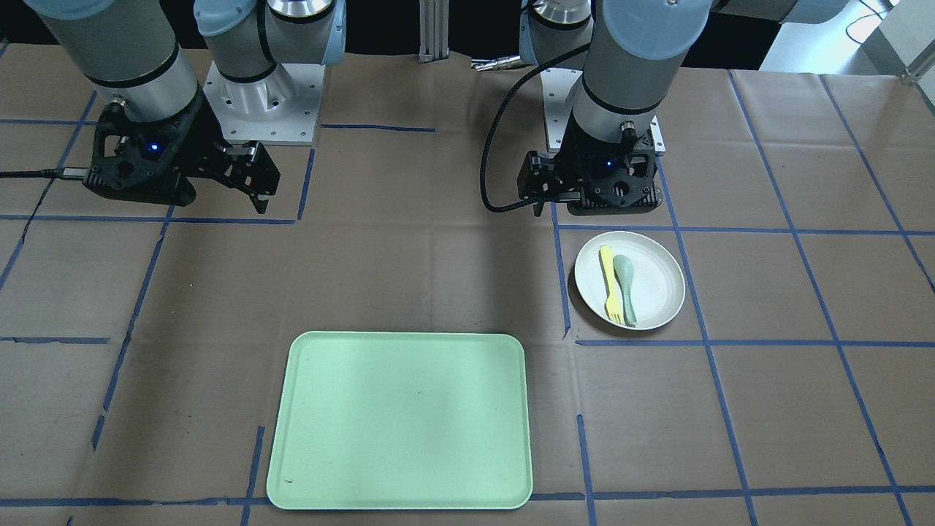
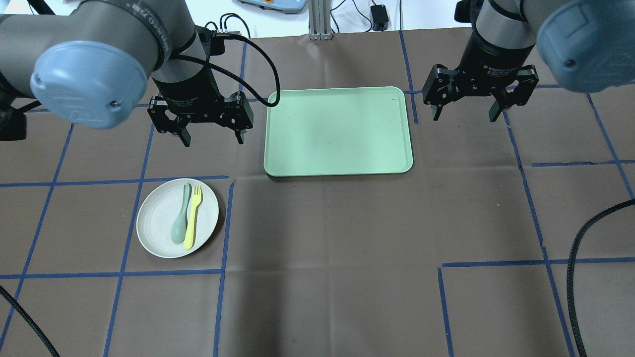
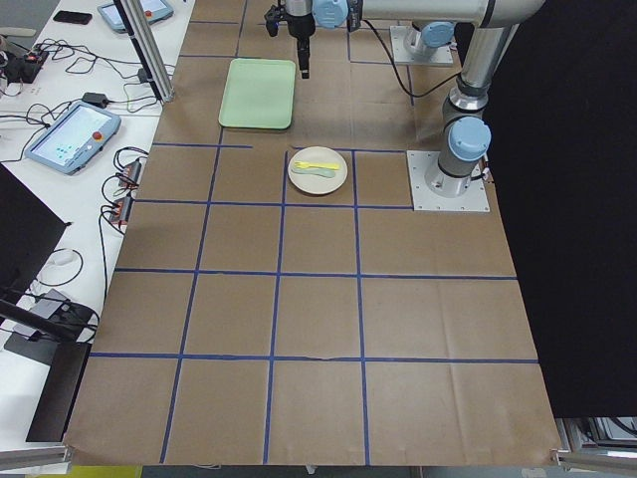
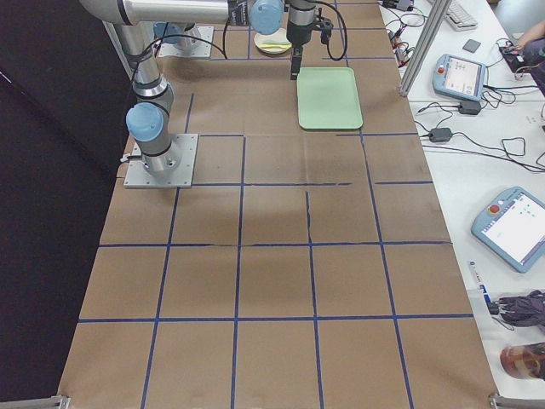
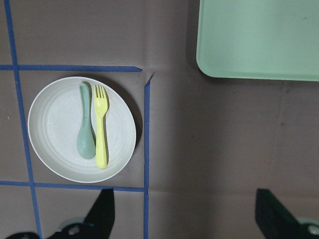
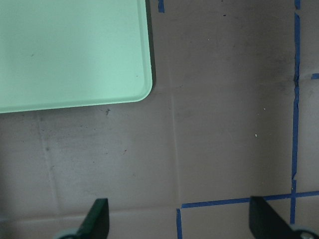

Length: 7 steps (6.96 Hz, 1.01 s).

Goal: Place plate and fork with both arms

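Left arm (image 2: 99,29), right arm (image 2: 501,25): grey tube links, silver collars, light-blue joint caps (image 2: 89,84). Left gripper (image 2: 213,138), right gripper (image 2: 465,118): black, two-finger, white lettering above. Black ribbed cable (image 1: 482,175) on left wrist. Blue LED (image 1: 153,148) per wrist mount. Silver base plates (image 1: 292,117), screw holes.

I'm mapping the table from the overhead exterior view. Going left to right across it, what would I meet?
The plate, holding the spoon then the fork → tray → right gripper. The left gripper overlaps the plate's span, so it is left out.
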{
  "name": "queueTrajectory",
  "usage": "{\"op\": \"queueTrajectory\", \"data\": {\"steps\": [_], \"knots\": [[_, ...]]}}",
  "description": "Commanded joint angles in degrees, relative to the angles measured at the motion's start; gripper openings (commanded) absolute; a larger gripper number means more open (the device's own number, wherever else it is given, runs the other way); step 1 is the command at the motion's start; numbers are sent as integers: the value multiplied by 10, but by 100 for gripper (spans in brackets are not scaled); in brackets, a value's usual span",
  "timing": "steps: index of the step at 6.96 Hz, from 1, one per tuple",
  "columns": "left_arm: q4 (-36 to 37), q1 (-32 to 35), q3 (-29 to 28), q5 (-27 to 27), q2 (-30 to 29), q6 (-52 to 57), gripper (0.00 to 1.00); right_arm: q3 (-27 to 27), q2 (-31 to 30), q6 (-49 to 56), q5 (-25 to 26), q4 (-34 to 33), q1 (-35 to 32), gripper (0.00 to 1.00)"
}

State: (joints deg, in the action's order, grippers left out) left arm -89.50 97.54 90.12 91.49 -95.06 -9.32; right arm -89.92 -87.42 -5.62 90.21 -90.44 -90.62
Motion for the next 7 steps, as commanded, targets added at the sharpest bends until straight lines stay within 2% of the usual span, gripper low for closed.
{"op": "queueTrajectory", "data": {"steps": [1, 5, 7], "knots": [[1, 0, 0, 0, 1, 1, 99, 0, 0, 0, 0, 0, 0, 100], [2, -1, 1, 0, 0, 4, 100, 0, 0, 0, 0, 0, 0, 100], [3, -3, 1, 25, -1, 4, 100, 0, 1, 1, 1, 0, 0, 100]]}}
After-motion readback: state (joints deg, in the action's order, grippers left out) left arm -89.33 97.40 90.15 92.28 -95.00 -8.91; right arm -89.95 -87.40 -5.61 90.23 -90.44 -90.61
